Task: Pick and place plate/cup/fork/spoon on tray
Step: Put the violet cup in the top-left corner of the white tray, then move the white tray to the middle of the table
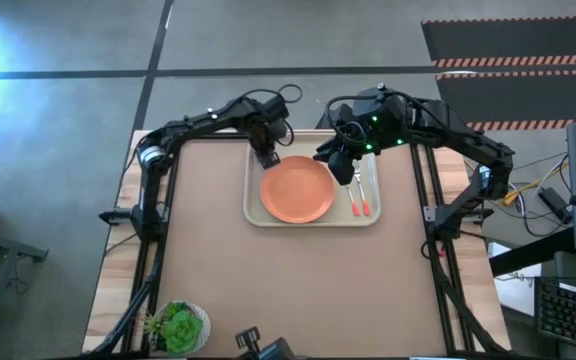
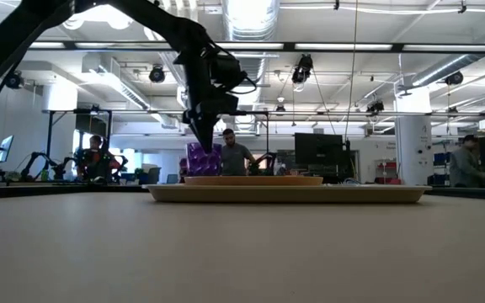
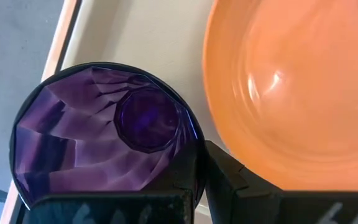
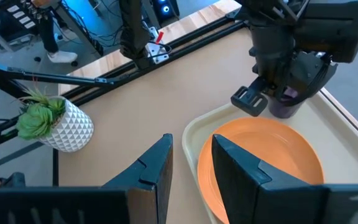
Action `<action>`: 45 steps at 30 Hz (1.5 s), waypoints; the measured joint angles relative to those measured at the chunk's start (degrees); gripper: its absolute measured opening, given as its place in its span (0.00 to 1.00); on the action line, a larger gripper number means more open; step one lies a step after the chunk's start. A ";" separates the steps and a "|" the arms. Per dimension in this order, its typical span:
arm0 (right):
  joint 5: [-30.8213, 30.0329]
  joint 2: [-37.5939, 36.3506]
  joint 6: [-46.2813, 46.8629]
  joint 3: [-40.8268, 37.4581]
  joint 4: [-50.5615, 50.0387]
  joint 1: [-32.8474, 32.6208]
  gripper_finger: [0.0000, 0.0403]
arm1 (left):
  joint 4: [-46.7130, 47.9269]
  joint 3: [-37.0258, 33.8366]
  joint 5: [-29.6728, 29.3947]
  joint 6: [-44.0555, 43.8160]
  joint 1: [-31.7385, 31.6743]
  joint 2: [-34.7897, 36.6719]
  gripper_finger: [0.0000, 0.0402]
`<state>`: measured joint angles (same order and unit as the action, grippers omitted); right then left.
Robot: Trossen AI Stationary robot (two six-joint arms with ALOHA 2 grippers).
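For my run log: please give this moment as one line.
left gripper: shut on cup, tray far-left corner | right gripper: open, above plate | fork, spoon: on tray

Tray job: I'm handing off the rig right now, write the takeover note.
Left gripper: shut on the purple cup, at the tray's far left corner beside the orange plate. The low view shows the cup at tray level; whether it rests there I cannot tell.
Right gripper: open, empty, hovering over the tray near the plate's right edge.
Done: plate, fork and spoon lie on the tray, the two utensils right of the plate.
Left: release the cup, pull both arms back.
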<state>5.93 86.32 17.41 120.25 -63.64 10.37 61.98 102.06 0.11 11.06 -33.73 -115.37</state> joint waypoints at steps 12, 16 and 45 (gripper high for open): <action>0.01 0.00 -0.02 0.00 -0.06 0.00 0.25 | -0.06 0.33 0.83 0.09 1.12 0.05 0.12; 0.02 0.00 -0.02 0.00 -0.35 0.00 0.25 | -0.46 0.35 -0.43 0.28 1.20 0.36 0.20; -6.78 0.07 10.71 -40.84 -3.28 -3.21 0.03 | 0.75 -5.21 -11.19 -5.07 1.13 40.44 0.31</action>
<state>-0.85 86.39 28.12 79.41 -66.92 7.16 62.73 96.86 -11.07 5.98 -32.60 -74.93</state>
